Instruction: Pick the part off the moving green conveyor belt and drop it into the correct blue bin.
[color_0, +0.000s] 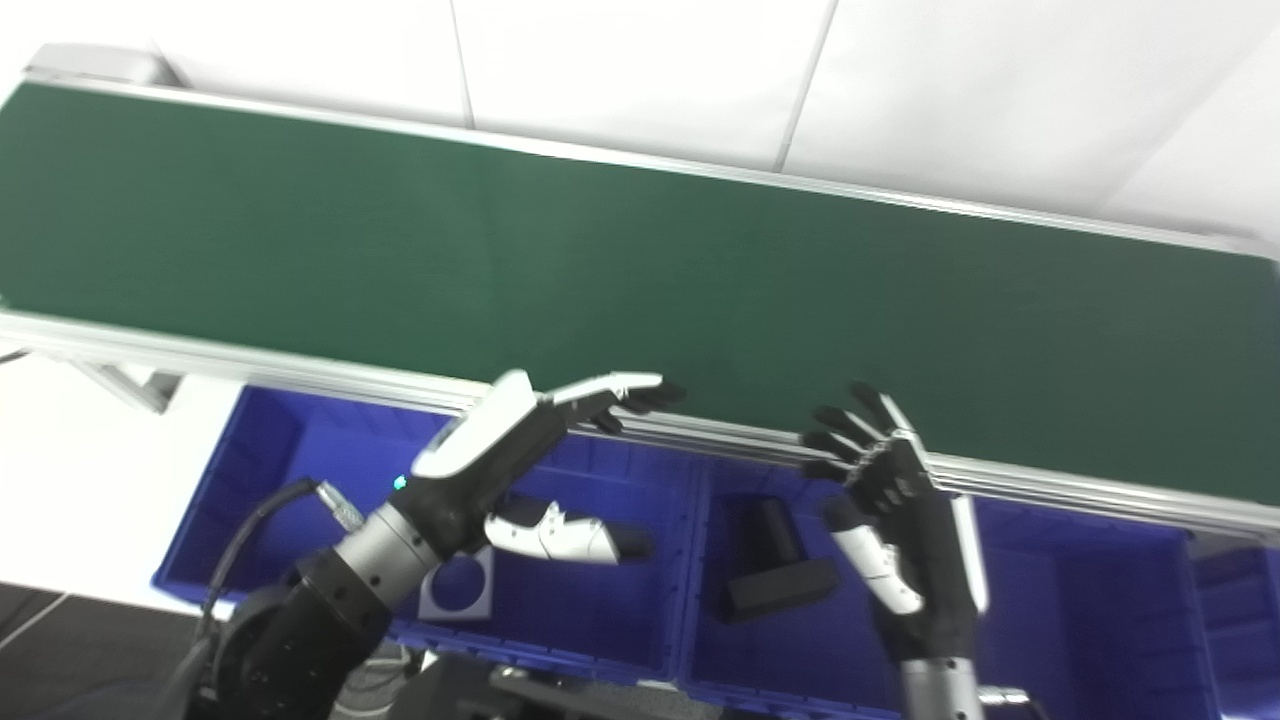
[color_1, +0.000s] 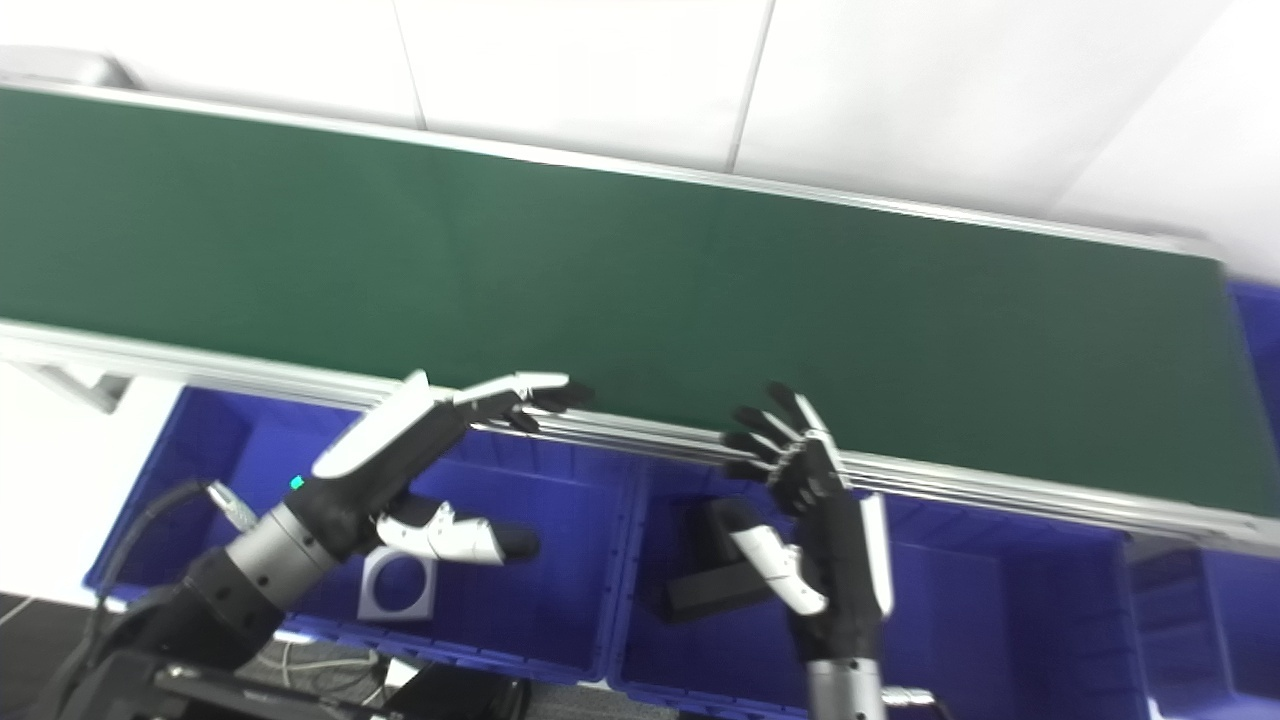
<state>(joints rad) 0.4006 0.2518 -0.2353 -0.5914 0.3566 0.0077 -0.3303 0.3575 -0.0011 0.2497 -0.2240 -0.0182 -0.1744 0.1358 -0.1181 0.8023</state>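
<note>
Both robot hands, left (color_0: 500, 440) and right (color_0: 900, 510), hover open over the bins (color_0: 620, 600), holding nothing. The belt (color_0: 640, 270) lies just beyond.

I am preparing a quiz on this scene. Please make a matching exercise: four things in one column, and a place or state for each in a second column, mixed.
Things:
1. left hand
2. black part
3. grey square part with a round hole
4. green conveyor belt

Places or states:
A. in the left blue bin
B. no part on it
C. open, fingers reaching to the belt's rail
D. in the middle blue bin

Pairs: 1-C, 2-D, 3-A, 4-B
</note>
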